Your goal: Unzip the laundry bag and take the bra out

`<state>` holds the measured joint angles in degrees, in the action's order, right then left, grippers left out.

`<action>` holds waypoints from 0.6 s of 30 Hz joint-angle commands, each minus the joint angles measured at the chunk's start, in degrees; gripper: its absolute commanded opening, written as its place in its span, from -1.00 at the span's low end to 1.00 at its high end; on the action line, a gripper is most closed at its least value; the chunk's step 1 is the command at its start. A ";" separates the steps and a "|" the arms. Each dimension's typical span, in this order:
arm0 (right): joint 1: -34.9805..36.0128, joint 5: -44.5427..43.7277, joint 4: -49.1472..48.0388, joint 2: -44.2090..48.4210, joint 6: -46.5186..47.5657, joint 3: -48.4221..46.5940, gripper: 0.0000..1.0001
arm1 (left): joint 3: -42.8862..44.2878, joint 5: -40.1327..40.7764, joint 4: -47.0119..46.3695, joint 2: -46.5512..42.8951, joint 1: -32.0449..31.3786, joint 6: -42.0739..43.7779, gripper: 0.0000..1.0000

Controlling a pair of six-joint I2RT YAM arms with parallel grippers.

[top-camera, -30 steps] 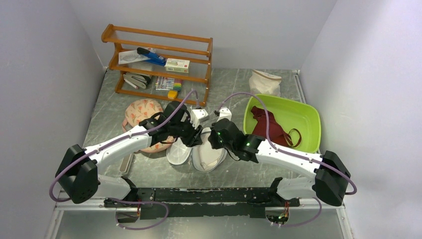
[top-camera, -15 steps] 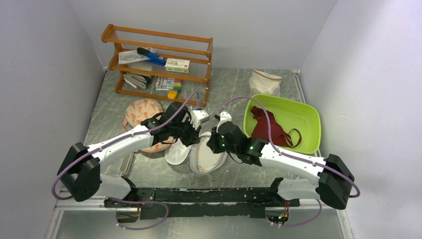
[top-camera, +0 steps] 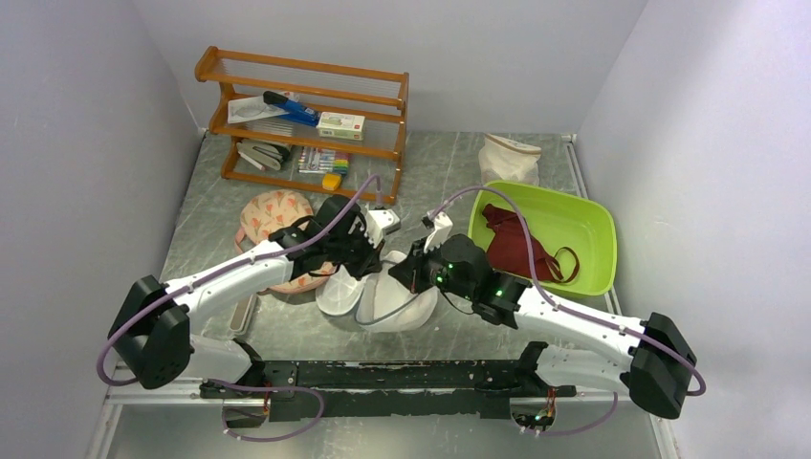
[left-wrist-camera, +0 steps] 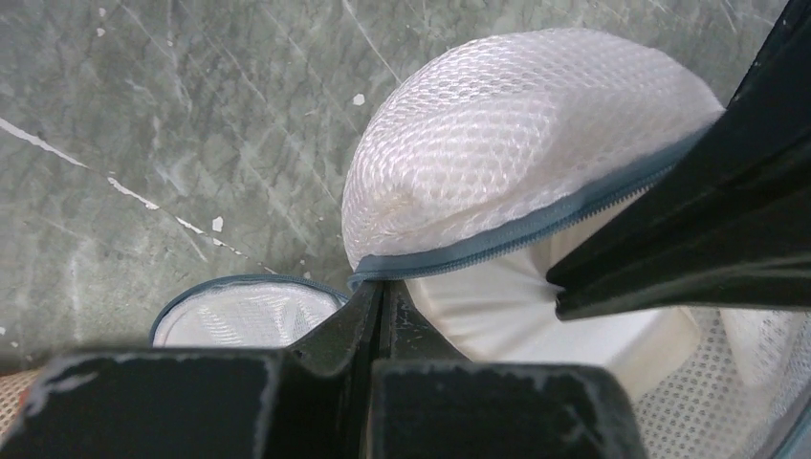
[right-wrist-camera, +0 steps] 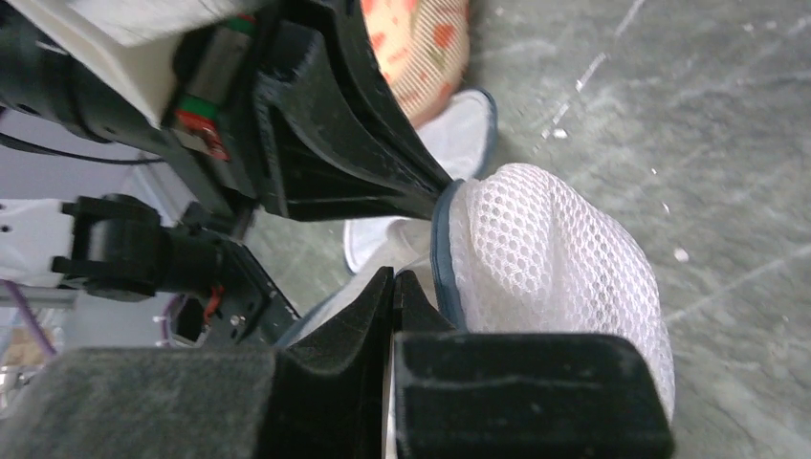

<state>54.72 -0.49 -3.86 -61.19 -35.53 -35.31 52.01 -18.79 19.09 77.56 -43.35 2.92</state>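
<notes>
The white mesh laundry bag (top-camera: 394, 306) lies open at mid-table, its two halves spread and its blue-grey zipper rim showing. My left gripper (top-camera: 369, 260) is shut on the rim's zipper edge (left-wrist-camera: 459, 251), where the domed mesh half (left-wrist-camera: 507, 143) begins. My right gripper (top-camera: 414, 278) is shut on the white cloth inside the bag's opening beside the mesh dome (right-wrist-camera: 559, 277), facing the left gripper's fingers (right-wrist-camera: 373, 182). The maroon bra (top-camera: 516, 245) lies limp in the green basin (top-camera: 585, 212) to the right, apart from both grippers.
A wooden rack (top-camera: 301, 115) with stationery stands at the back left. A peach floral padded item (top-camera: 275, 215) lies under my left arm. A cream cloth sack (top-camera: 509, 156) sits behind the basin.
My right arm has raised its gripper a little. My left gripper has closed nearly in place.
</notes>
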 commanded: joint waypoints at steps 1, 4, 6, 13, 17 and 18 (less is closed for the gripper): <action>-0.83 5.26 -9.96 1.29 -0.22 0.31 -1.00 | 1.01 2.37 -1.13 -2.25 -0.42 -0.58 -0.86; -0.81 7.35 -10.68 0.41 0.25 -0.06 -1.00 | 0.87 2.19 -1.41 -3.15 -0.37 -0.79 -0.86; -0.82 8.29 -10.34 -0.25 0.35 0.38 -1.00 | 0.71 2.34 -1.96 -4.33 -0.42 -1.25 -0.86; -1.15 19.20 -15.23 -4.11 1.44 5.12 -1.00 | -1.82 4.77 -5.94 -8.60 -0.42 -2.99 -0.86; -1.15 24.31 -21.28 -6.62 -0.14 5.94 -1.00 | -0.82 4.54 -4.86 -7.37 -0.41 -3.09 -0.86; -1.14 25.27 -21.88 -7.60 -0.26 5.04 -1.00 | -0.70 4.07 -5.01 -7.03 -0.42 -3.16 -0.86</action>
<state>53.69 17.04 -17.21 -66.87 -35.09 -29.10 50.87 -15.40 16.60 69.73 -43.35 0.60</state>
